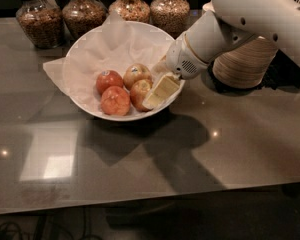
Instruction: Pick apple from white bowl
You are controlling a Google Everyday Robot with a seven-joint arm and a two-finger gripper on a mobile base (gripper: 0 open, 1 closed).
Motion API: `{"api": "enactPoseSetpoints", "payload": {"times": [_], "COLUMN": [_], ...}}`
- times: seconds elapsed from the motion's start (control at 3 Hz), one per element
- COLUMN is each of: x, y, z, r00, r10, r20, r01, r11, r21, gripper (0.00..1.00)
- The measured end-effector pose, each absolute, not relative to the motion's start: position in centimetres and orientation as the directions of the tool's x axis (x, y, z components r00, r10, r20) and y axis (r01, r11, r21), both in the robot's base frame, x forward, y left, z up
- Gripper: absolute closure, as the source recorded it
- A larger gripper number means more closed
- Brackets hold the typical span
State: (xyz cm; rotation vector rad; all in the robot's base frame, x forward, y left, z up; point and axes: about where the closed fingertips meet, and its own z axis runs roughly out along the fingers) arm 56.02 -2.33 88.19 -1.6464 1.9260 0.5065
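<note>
Tool is reaching into the white bowl over its right rim and is pressing against the right side of the apple. It's fairly wide open, not gripping. The apple is sitting front-right in the bowl on the paper liner, just in front of the stickered apple and beside two redder apples. Tan bowl stack is standing to the right on the tabletop.
</note>
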Motion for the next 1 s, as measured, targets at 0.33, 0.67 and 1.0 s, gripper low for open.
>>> {"api": "enactPoseSetpoints", "payload": {"times": [0.33, 0.67, 1.0], "x": [55.7, 55.4, 55.3], "y": [-0.9, 0.2, 0.5], "z": [87.3, 86.7, 86.0], "r00": [-0.083, -0.074, -0.084], "r10": [-0.786, -0.797, -0.804], "r20": [-0.613, -0.599, -0.588], "r01": [-0.989, -0.993, -0.994], "r11": [0.142, 0.115, 0.112], "r21": [-0.048, -0.030, -0.011], "gripper": [0.29, 0.30, 0.49]}}
